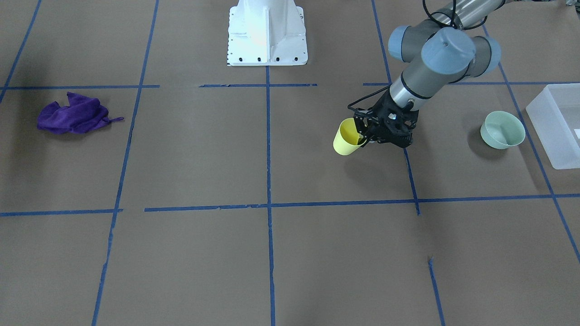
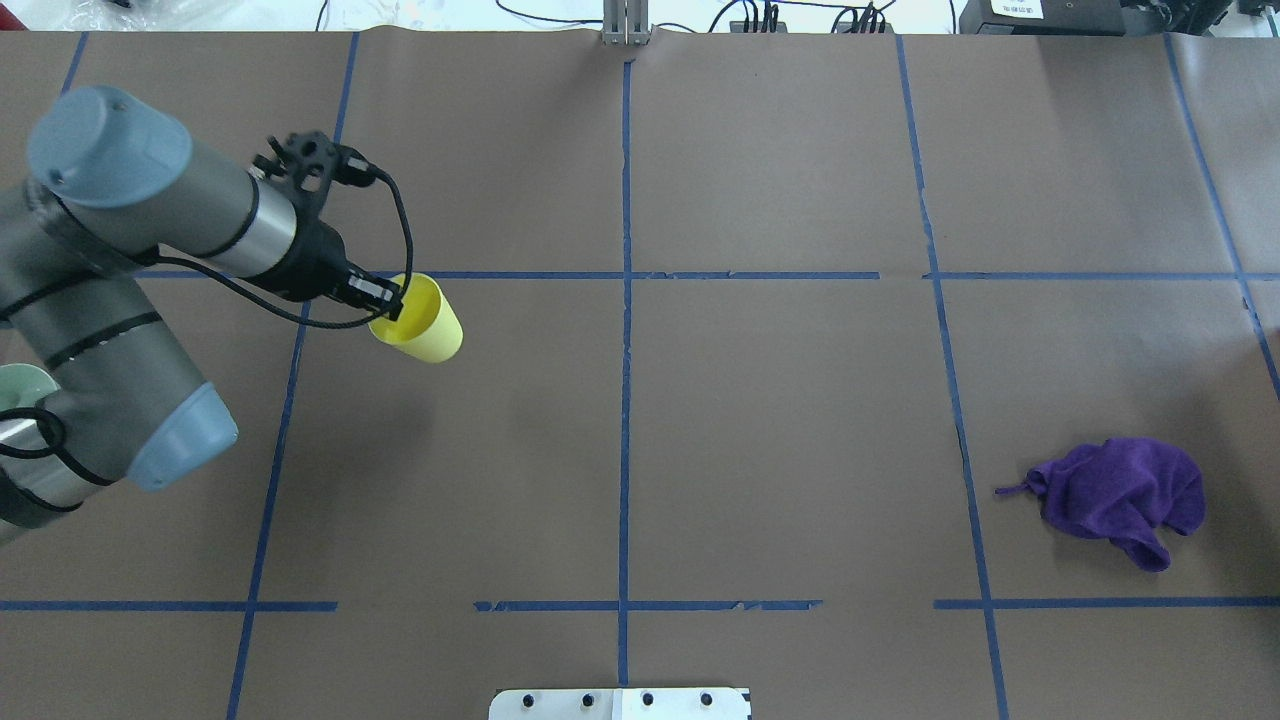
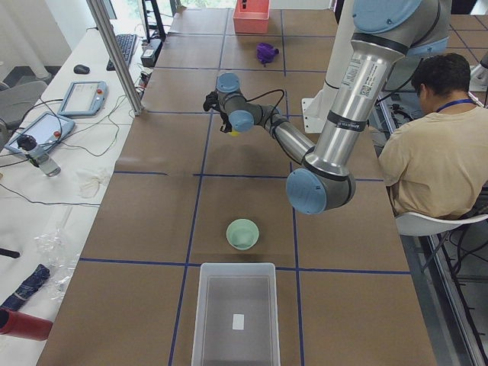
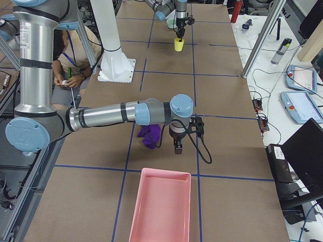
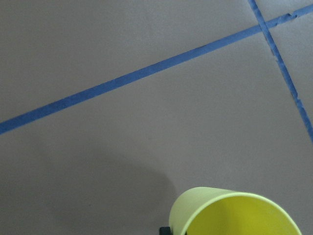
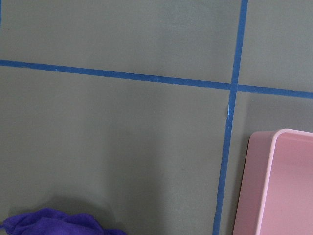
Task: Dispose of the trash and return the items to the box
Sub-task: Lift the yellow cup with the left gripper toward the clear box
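A small bright yellow plastic cup [image 1: 346, 138], tapered and smooth, is gripped at its rim by the left tool [image 1: 364, 135], whose black fingers are closed on the cup's wall. The cup is tilted, with its open mouth towards the tool, and it is held clear of the tabletop [image 1: 204, 158], its shadow lying apart below it. Its inside shows only bare yellow plastic. It is well apart from the box [image 1: 550, 127], a frosted, translucent white rectangular plastic bin in which only a small white label [image 3: 238, 321] shows. Between the cup and the box, near the box, a pale mint-green round bowl [image 1: 502, 130] stands upright, showing only its smooth inner surface. The tabletop is matt brown, marked into squares by blue tape [image 1: 268, 136]. Far from the box, towards the opposite end, lies a crumpled purple cloth [image 1: 72, 114], soft and fuzzy. The right tool [image 4: 178, 147] hangs just beside that cloth, and whether it is open or closed cannot be told. Farthest from the box is a pink rectangular tray [image 4: 161, 206] with rounded corners.
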### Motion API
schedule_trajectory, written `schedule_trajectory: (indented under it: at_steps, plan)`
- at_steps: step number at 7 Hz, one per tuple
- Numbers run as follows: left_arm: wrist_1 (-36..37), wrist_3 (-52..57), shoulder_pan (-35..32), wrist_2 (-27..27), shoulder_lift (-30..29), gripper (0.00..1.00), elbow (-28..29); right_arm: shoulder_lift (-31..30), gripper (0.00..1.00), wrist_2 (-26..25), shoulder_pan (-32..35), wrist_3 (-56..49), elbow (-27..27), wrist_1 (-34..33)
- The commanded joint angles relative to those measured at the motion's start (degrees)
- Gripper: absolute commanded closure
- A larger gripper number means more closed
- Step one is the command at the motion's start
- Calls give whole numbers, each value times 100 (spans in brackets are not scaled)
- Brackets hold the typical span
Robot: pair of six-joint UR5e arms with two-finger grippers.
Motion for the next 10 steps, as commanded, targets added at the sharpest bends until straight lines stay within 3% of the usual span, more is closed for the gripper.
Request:
schedule_trajectory:
  at_steps: [1, 3, 5, 6, 8, 10]
  plan:
    - [265, 2, -526, 568, 523, 100, -697, 16, 0, -6, 0, -2, 10, 1]
    - [257, 72, -1129, 500, 1403, 100, -673, 34, 0, -6, 0, -2, 19, 10]
    - [274, 1041, -2042, 413, 2045, 100, -638, 104, 0, -6, -9, -2, 37, 97]
    - [265, 1744, -2744, -76, 2362, 100, -464, 104, 0, 3, -18, -2, 19, 115]
    - [274, 3779, -4124, -815, 2585, 100, 516, 95, 0, -6, -9, -2, 28, 150]
    - [248, 4245, -4446, -1100, 2803, 100, 1328, 87, 0, -6, -9, -2, 37, 150]
